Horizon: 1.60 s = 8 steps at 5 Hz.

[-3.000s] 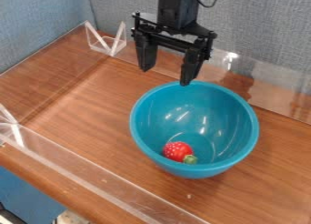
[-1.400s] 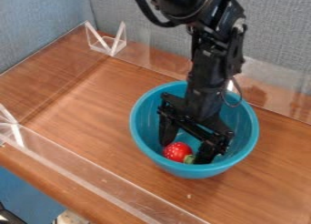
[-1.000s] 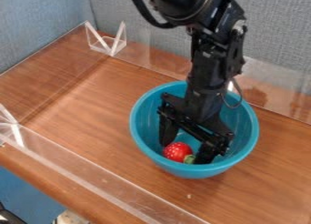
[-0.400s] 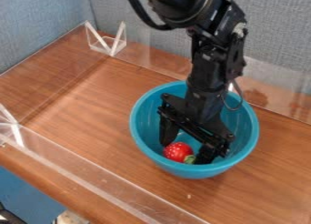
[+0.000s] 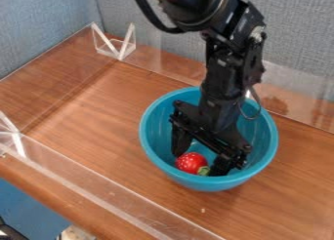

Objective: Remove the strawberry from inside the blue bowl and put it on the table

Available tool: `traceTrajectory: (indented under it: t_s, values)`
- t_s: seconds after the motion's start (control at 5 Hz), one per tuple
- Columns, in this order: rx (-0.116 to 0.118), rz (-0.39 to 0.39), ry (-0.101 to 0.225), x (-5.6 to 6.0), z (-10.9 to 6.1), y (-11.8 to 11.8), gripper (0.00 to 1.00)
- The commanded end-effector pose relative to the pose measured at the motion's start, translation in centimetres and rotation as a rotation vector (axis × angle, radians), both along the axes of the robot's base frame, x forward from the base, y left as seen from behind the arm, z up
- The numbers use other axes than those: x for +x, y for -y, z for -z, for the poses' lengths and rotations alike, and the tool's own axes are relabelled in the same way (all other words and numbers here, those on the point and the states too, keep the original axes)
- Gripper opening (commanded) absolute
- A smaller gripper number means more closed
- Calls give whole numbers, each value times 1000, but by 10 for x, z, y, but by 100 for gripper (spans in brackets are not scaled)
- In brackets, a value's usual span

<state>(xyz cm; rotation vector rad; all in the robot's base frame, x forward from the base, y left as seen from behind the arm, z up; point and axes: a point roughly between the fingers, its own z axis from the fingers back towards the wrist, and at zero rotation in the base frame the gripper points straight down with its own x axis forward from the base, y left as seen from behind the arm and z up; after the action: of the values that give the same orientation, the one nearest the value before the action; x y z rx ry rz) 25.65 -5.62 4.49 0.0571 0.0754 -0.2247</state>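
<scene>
- The strawberry (image 5: 192, 163) lies inside the blue bowl (image 5: 256, 123), on the bowl's floor toward its 7 o'clock side, so the main job of getting it out is not done.
- The bowl sits on the counter (image 5: 92, 98) at about 4 o'clock from the counter's middle, near the front clear wall.
- The gripper (image 5: 206, 158) points straight down into the bowl, its dark fingers spread wide with the strawberry between them or just at the left finger; whether either finger touches the fruit is too fine to tell.
- The jaws stand apart and nothing is clamped: the berry rests on the bowl, not lifted.
- Judged from this, the approach and descent are finished; the arm is placed for the grasp.
- What is left: closing on the strawberry, lifting it clear of the rim, carrying it over bare wood, and setting it down.
- Open wood lies to the bowl's 9 and 10 o'clock, a likely place for it.
- The glossy, small fruit may slip or roll on the smooth bowl floor as the fingers close.
</scene>
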Motion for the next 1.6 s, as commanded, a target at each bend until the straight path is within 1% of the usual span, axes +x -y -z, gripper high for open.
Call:
traceTrajectory:
  t_s: [0.0, 0.8, 1.4]
  values:
    - [-7, 12, 44, 2, -7, 4, 0]
    - [-5, 15, 82, 2, -10, 6, 0]
    - [-36, 28, 126, 1, -22, 3, 0]
